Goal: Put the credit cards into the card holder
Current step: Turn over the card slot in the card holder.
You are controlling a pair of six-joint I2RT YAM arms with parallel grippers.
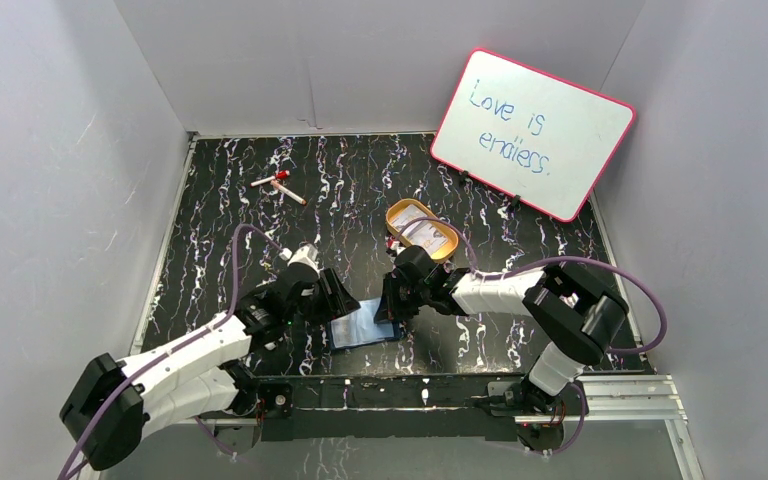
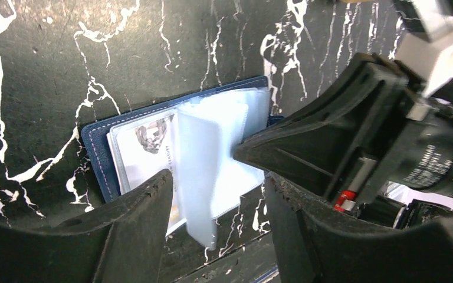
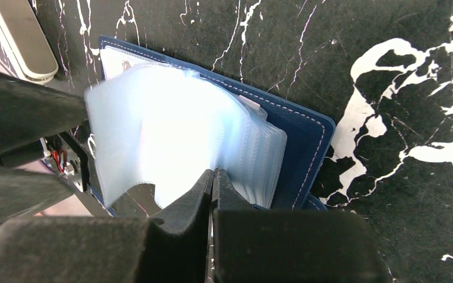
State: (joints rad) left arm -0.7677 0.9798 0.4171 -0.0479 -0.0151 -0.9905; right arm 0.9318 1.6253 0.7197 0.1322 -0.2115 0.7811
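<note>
The card holder point(image 1: 365, 326) lies open near the table's front edge, navy cover point(image 3: 307, 138) down. Its clear sleeves point(image 3: 171, 127) fan upward, and one leaf point(image 2: 196, 177) stands blurred. A pale credit card point(image 2: 144, 147) with small print sits in the left pocket. My left gripper point(image 2: 218, 203) hangs open over the holder's back left edge, holding nothing. My right gripper point(image 3: 213, 177) is shut, tips against the sleeves' lower edge. Whether it nips a leaf I cannot tell. Its black fingers point(image 2: 307, 147) reach in from the right.
An oval golden tin point(image 1: 422, 228) with pale contents stands behind the right gripper. Two marker pens point(image 1: 278, 186) lie at the back left. A pink-framed whiteboard point(image 1: 532, 132) leans at the back right. Grey walls close in three sides.
</note>
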